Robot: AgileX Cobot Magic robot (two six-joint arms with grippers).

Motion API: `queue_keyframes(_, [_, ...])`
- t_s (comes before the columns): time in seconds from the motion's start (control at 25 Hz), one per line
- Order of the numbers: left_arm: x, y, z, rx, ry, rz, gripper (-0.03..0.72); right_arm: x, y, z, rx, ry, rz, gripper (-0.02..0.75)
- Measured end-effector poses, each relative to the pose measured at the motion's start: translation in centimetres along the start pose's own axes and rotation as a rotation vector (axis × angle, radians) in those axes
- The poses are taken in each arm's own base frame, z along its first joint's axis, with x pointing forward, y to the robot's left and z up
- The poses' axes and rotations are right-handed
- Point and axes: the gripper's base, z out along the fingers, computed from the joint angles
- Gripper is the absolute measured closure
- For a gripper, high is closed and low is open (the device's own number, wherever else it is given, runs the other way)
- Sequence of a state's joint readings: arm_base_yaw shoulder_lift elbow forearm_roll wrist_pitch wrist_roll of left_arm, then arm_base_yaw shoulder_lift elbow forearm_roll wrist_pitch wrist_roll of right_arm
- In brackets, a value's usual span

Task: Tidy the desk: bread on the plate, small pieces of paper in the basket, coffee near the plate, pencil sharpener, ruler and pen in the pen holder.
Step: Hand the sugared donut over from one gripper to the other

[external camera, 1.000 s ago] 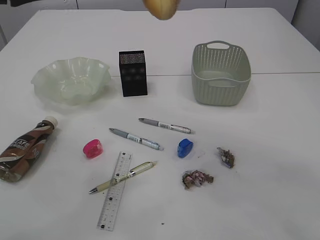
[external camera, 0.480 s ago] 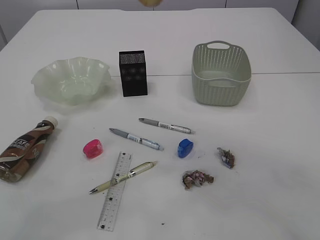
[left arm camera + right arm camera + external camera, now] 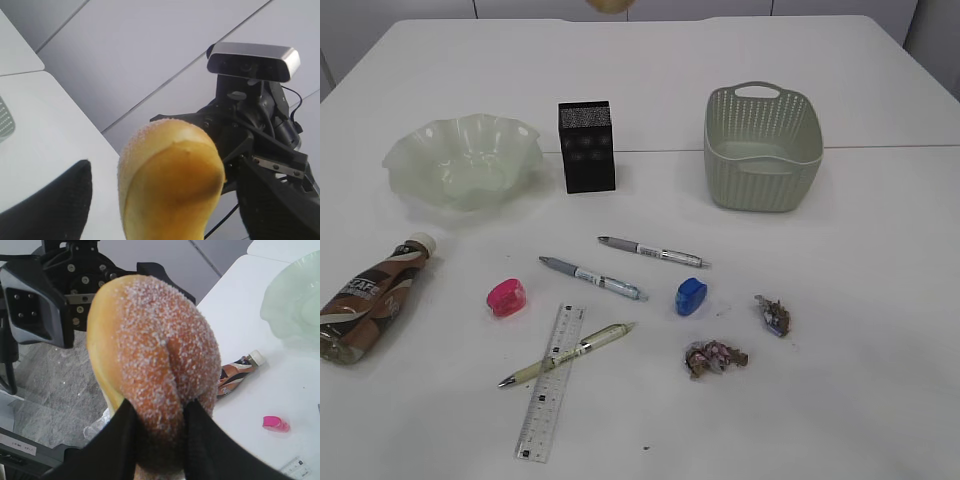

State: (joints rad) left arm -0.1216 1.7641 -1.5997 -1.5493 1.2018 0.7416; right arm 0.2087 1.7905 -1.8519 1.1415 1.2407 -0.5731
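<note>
My right gripper (image 3: 160, 415) clasped the bread (image 3: 155, 365) aloft, left gripper spread wide; the plate (image 3: 420, 160) sat empty, everything else unsorted

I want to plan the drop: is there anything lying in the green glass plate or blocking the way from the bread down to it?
Nothing visible. The right hand holds the bread high above the desk, and the plate is empty.

Pen holder (image 3: 586, 146) between plate (image 3: 463, 160), left, and basket (image 3: 761, 146), right.
</note>
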Motion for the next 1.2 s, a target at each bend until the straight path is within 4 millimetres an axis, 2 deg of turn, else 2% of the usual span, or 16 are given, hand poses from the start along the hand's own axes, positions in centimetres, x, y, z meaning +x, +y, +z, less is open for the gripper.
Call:
queue_keyframes(0.32, [0.8, 0.2, 2.4, 0.046, 0.042, -0.016, 0.019, 0.0, 0.1, 0.1, -0.003, 0.000, -0.004, 0.563])
queue_keyframes(0.6, [0.8, 0.4, 3.0, 0.063, 0.015, -0.015, 0.036, 0.0, 0.1, 0.1, -0.006, -0.002, -0.003, 0.563])
queue_keyframes(0.68, [0.7, 0.4, 3.0, 0.054, 0.006, -0.013, 0.073, 0.0, 0.1, 0.1, -0.006, -0.002, -0.003, 0.563])
queue_keyframes(1.2, [0.5, 0.5, 3.0, 0.045, -0.010, 0.006, 0.431, -0.1, 0.0, 0.1, -0.001, -0.010, -0.003, 0.563])
